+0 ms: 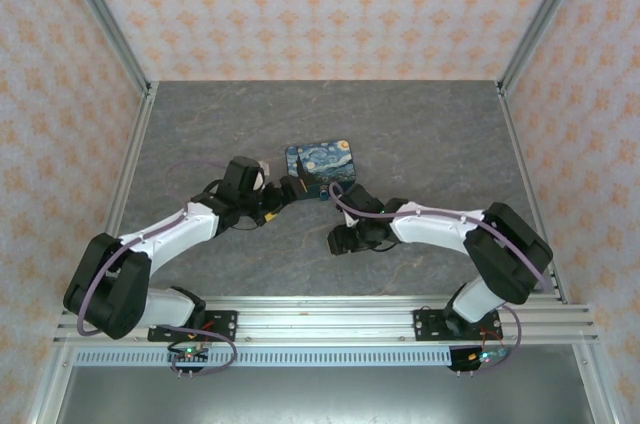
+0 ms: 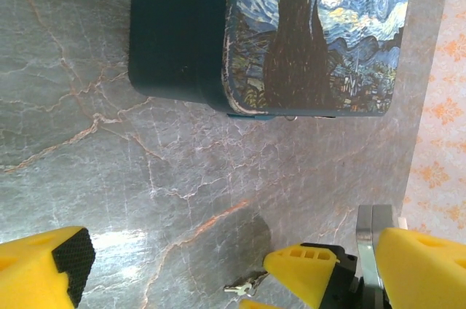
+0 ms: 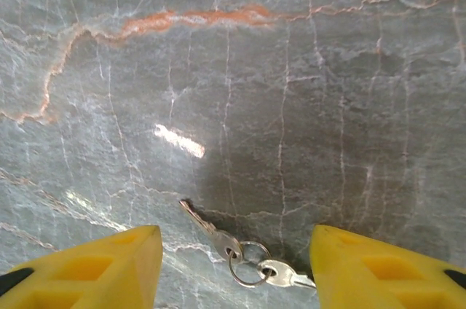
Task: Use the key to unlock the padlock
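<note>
The right pincer point(image 3: 234, 242) stands partly open low over the grey marbled worktop point(image 3: 306, 68). Its yellow fingers point(image 3: 109, 265) flank the key point(image 3: 210, 230), which lies flat on the stone, joined by a ring point(image 3: 246, 269) to a second key point(image 3: 285, 274). The left pincer point(image 2: 229, 247) gapes wide, gripping nothing, near the box point(image 2: 313, 32) painted with a swirling blue-and-yellow night sky.

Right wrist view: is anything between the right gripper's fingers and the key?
Nothing visible. The key lies flat on the stone table, on a ring with a second key. It sits between the open fingers of the right gripper, touching neither.
</note>
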You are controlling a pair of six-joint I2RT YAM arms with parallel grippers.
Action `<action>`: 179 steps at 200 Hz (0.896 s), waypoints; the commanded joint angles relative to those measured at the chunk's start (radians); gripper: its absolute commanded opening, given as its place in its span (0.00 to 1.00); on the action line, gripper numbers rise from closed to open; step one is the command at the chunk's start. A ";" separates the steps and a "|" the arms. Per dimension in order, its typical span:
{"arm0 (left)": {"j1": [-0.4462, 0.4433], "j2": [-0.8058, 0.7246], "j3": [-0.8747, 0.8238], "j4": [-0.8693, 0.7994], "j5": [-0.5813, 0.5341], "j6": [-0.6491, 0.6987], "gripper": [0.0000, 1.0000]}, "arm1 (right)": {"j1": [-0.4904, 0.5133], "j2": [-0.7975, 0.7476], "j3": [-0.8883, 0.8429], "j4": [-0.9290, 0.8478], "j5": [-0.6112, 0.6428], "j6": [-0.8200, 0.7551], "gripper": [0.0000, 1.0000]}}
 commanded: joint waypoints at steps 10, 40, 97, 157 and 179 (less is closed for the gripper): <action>-0.007 0.017 -0.011 0.020 -0.016 -0.004 1.00 | 0.048 -0.011 0.014 -0.126 0.086 -0.033 0.54; -0.007 0.026 -0.007 0.025 -0.015 -0.012 1.00 | 0.079 0.009 0.023 -0.152 0.135 -0.037 0.51; -0.007 0.030 -0.007 0.027 -0.017 -0.015 1.00 | 0.083 0.039 0.040 -0.140 0.188 -0.048 0.49; -0.007 0.039 -0.005 0.030 -0.020 -0.019 1.00 | 0.084 0.094 0.081 -0.136 0.210 -0.065 0.40; -0.007 0.049 -0.004 0.038 -0.021 -0.021 1.00 | 0.089 0.096 0.083 -0.139 0.216 -0.069 0.35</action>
